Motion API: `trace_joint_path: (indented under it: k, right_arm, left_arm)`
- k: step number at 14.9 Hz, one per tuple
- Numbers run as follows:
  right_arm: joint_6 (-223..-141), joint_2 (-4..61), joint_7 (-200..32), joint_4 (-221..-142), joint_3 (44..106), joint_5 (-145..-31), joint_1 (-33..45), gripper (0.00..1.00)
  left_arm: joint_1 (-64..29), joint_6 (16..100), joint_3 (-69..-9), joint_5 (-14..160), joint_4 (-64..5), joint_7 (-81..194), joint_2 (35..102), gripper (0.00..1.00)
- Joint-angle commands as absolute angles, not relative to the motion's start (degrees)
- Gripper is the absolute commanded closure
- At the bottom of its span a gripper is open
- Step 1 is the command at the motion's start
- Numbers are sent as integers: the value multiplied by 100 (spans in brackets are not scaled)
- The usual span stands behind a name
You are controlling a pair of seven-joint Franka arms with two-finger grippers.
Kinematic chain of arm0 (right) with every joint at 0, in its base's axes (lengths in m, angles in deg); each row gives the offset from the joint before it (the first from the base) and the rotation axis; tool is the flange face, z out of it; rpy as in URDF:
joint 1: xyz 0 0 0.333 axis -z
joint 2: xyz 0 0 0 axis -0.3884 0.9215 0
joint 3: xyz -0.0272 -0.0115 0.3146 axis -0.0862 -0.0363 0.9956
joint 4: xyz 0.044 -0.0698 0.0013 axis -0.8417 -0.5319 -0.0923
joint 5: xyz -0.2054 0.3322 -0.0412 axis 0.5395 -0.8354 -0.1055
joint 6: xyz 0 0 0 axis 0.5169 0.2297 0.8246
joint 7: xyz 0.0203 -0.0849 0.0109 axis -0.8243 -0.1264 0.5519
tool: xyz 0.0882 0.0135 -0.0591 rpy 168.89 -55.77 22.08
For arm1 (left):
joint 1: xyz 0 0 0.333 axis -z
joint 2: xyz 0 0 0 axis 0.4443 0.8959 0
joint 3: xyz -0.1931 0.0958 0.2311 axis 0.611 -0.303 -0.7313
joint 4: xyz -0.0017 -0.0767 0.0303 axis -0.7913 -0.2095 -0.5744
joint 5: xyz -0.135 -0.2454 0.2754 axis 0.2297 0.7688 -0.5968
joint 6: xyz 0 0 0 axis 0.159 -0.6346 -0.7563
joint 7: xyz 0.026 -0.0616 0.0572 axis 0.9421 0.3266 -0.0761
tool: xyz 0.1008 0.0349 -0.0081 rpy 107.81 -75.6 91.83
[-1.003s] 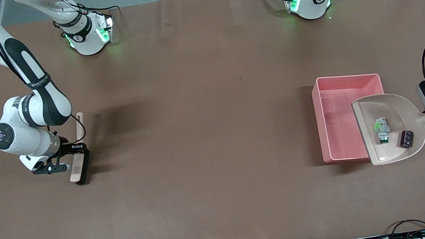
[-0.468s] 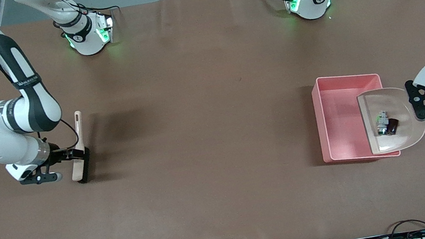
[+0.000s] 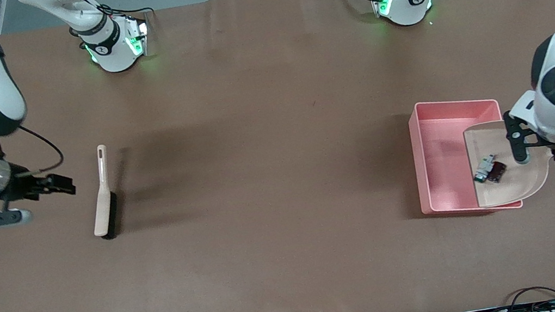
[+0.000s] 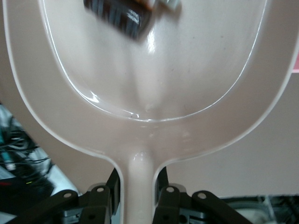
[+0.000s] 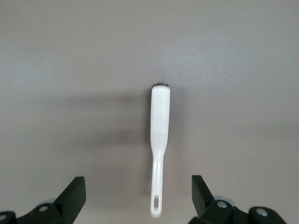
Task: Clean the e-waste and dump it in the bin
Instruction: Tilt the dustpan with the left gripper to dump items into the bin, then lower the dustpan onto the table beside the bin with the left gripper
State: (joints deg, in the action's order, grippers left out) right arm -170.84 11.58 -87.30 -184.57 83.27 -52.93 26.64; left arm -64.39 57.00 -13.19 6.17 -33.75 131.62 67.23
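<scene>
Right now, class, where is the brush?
In the front view, the brush lies alone on the table toward the right arm's end, released, with the open right gripper beside it.

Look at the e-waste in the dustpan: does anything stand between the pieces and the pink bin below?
Nothing visible does. The e-waste lies in the dustpan, which the left gripper holds by the handle over the open bin.

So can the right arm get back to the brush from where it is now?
Probably yes: the right pincer hangs open over bare table beside the brush, which lies alone with nothing between them.
</scene>
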Motion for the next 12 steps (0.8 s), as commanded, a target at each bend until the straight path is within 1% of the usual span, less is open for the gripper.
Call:
trace_joint_path:
  k: [1,2,4,6,8,9,10,12]
  right_arm:
    - [-15936,1099,-8742,-17554,8333,-5167,2628,0]
    - [-15697,1125,-8760,-17237,8333,-4992,2628,0]
    - [-15633,1108,-8804,-16674,8324,-4780,2628,0]
    - [-15476,1082,-8778,-16330,8280,-4832,2690,0]
    - [-15221,1082,-8839,-16250,8307,-4903,2716,0]
    - [-15220,1073,-8839,-16241,8350,-4885,2681,0]
    - [-15228,1073,-8839,-16241,8351,-4807,2603,0]
    - [-15281,1055,-8830,-16232,8333,-4798,2576,0]
  left_arm:
    - [-6426,5416,-1053,176,-3374,13100,6542,100]
    - [-6322,5345,-1035,79,-3339,13100,6542,100]
    - [-6119,5065,-1017,-114,-3260,13100,6533,100]
    - [-6031,4801,-799,-133,-3006,13118,6524,99]
    - [-6031,4633,-360,-133,-2742,13100,6515,100]
    - [-5978,4580,-201,-124,-2488,13092,6533,100]
    - [-5804,4493,-148,-54,-2303,13022,6559,100]
    - [-5303,4064,-147,234,-2012,12488,6751,100]
